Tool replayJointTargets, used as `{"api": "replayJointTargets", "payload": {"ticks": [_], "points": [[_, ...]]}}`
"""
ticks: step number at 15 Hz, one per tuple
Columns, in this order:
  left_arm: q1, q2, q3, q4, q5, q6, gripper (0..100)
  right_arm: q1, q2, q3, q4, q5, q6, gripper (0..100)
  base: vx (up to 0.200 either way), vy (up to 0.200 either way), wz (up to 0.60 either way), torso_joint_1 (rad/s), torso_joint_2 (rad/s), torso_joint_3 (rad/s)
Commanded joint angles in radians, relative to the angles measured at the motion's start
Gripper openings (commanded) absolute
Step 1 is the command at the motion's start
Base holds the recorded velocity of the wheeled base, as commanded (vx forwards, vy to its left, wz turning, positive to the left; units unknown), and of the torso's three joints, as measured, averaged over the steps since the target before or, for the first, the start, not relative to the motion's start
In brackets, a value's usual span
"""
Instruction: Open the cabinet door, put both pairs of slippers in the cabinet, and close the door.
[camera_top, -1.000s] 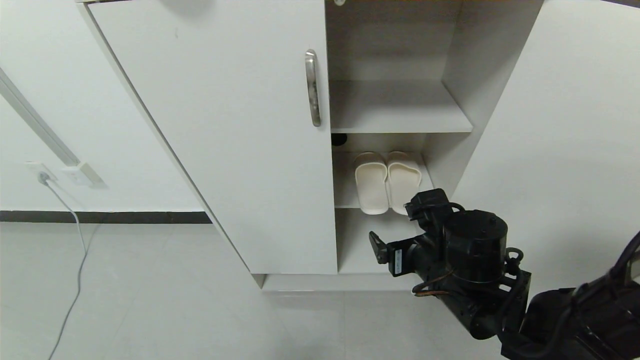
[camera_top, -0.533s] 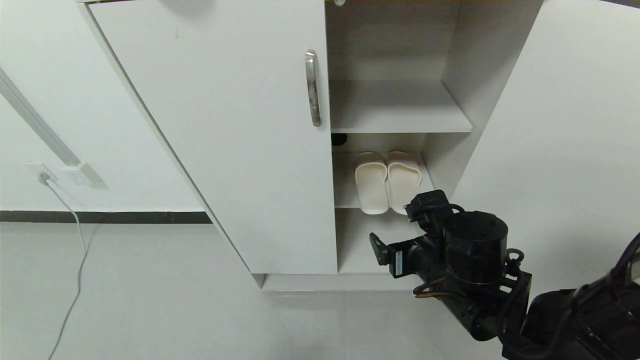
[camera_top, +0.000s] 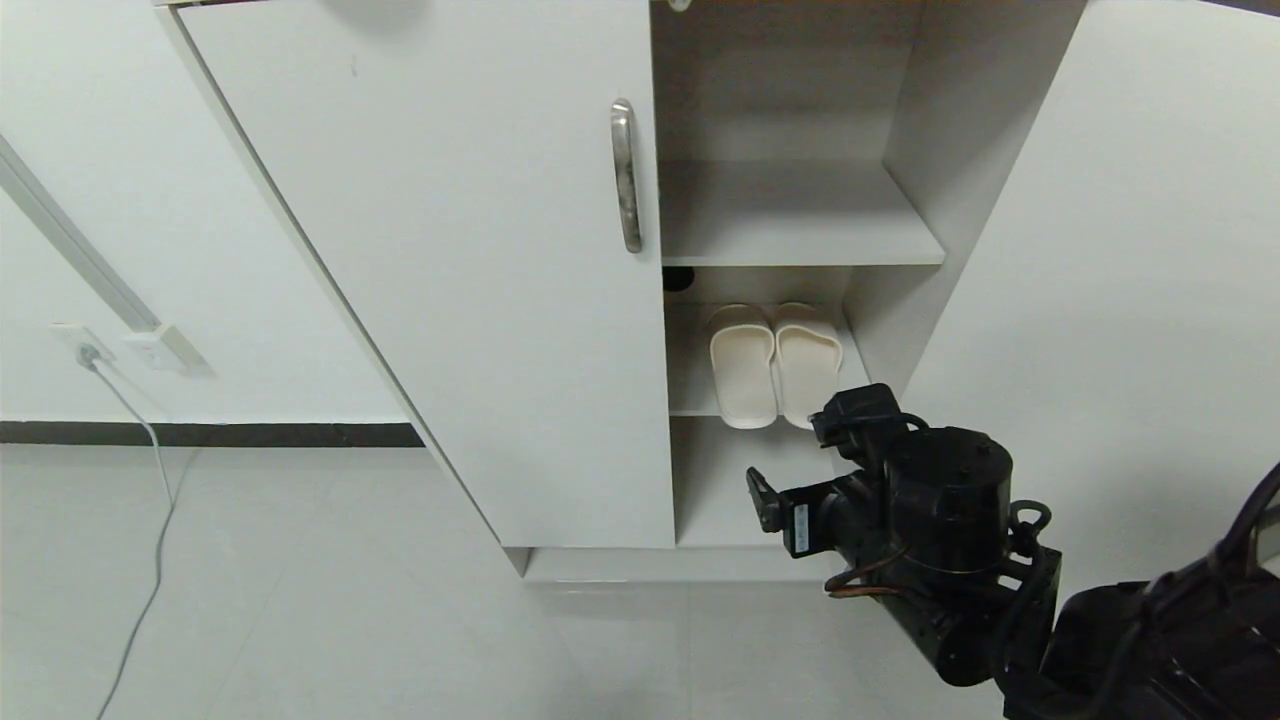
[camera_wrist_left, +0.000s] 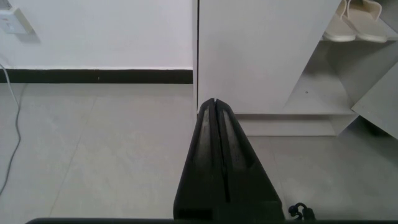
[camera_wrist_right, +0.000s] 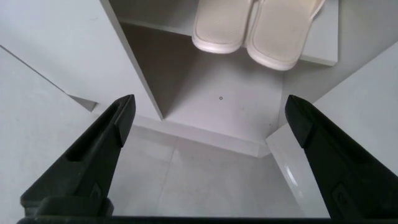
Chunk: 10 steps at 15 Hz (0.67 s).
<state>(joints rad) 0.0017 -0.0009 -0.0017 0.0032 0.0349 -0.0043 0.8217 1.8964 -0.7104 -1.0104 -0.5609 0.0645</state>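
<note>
The white cabinet (camera_top: 450, 250) stands with its right door (camera_top: 1120, 250) swung open; its left door carries a metal handle (camera_top: 625, 175). One cream pair of slippers (camera_top: 775, 365) lies side by side on the middle shelf, also seen as slippers (camera_wrist_right: 255, 25) and slippers (camera_wrist_left: 356, 18). My right gripper (camera_top: 805, 455) hangs open and empty in front of the bottom compartment, just below the slippers; its wrist view has the right gripper (camera_wrist_right: 211, 118) with fingers spread wide. My left gripper (camera_wrist_left: 214, 109) is shut on nothing, low over the floor to the cabinet's left front.
Top shelf (camera_top: 790, 210) and bottom shelf (camera_top: 715, 490) hold nothing. A wall socket (camera_top: 85, 350) with a grey cable (camera_top: 150, 500) sits at the left, above a black baseboard (camera_top: 200, 434). Grey floor tiles (camera_top: 350, 620) spread before the cabinet.
My right gripper has stayed almost still in front of the shelf. Slippers and doors have not moved.
</note>
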Motion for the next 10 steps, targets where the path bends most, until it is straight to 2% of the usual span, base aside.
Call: {"api": "replayJointTargets", "payload": {"ticks": [1,10], "points": [[0.000,0.001,0.000,0.000,0.000,0.000,0,0.001,0.013,0.000,-0.008,-0.002,0.001,100,0.000,0.000,0.00,0.000,0.00,0.000],[0.000,0.001,0.000,0.000,0.000,0.004,0,0.027,0.020,0.016,-0.031,-0.007,0.001,100,0.000,0.000,0.00,0.001,0.00,0.182]]}}
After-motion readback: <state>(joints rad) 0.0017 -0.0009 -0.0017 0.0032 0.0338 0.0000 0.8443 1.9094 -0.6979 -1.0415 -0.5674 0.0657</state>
